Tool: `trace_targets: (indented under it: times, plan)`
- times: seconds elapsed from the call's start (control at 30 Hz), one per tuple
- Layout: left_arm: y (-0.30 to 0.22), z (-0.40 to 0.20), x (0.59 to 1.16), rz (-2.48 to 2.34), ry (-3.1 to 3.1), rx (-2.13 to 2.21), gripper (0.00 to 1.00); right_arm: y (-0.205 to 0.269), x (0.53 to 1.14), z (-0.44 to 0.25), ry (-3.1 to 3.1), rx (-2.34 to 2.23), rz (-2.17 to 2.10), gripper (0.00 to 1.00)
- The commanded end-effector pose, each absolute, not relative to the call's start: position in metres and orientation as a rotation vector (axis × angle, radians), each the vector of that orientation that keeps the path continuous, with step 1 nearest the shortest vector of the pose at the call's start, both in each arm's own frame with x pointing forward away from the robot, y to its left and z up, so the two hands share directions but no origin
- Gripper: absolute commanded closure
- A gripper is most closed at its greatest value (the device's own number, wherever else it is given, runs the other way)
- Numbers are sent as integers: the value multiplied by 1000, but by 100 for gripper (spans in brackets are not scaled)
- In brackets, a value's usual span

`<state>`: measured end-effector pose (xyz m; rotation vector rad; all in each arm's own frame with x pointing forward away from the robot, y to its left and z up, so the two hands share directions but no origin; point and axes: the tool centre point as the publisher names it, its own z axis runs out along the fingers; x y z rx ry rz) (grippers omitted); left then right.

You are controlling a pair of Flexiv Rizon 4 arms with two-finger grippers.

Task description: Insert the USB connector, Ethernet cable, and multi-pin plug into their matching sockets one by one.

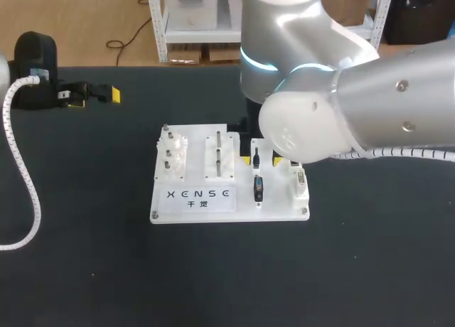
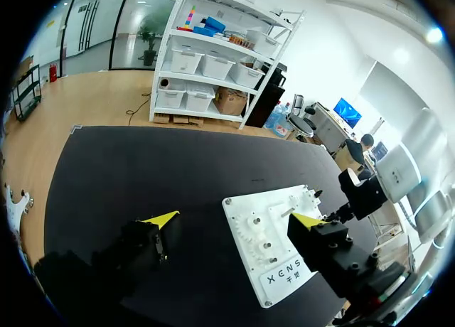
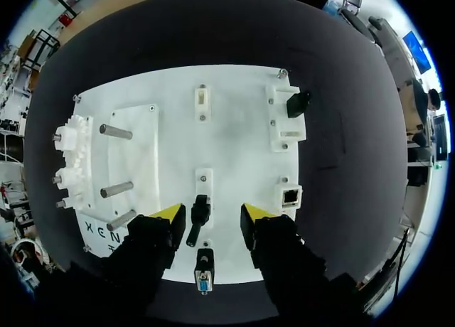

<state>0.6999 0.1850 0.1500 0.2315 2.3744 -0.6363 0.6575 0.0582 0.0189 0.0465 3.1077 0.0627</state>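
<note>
Right tool [image 3: 213, 213]: released, its yellow tips straddling the slim black Ethernet connector [image 3: 199, 215]; no touch visible.
Left tool [image 1: 96, 96]: released, empty, upper left of frame.
Board: white plastic socket board [image 1: 195, 194], frame centre on the black tabletop [image 1: 85, 256].
Progress: seemingly the second step; the square Ethernet socket [image 3: 290, 195] looks empty and the blue-faced multi-pin plug [image 3: 204, 274] is not yet inserted.

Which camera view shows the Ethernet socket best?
Right wrist view: the Ethernet socket faces the camera, opening plain, beside the right pincer. The head view shows it tiny, beside my right arm; the left wrist view does not show it clearly.
</note>
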Motion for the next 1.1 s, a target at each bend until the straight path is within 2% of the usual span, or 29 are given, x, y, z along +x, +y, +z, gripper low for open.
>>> trace_targets:
  times: [0.03, 0.37, 0.57, 0.9, 1.0, 1.1]
  plan:
    - [185, 150, 700, -636, 2374, 232, 0, 61, 659, 19, 3104, 46, 58, 56]
    - [185, 150, 700, -636, 2374, 232, 0, 65, 661, 20, 3094, 30, 50, 62]
    - [185, 150, 700, -636, 2374, 232, 0, 64, 660, 18, 3089, 31, 37, 73]
    - [185, 150, 700, -636, 2374, 232, 0, 64, 658, 17, 3080, 25, 28, 80]
    - [185, 150, 700, -636, 2374, 232, 0, 64, 657, 18, 3074, 22, 27, 87]
    - [185, 150, 700, -636, 2374, 232, 0, 64, 656, 19, 3068, 19, 27, 100]
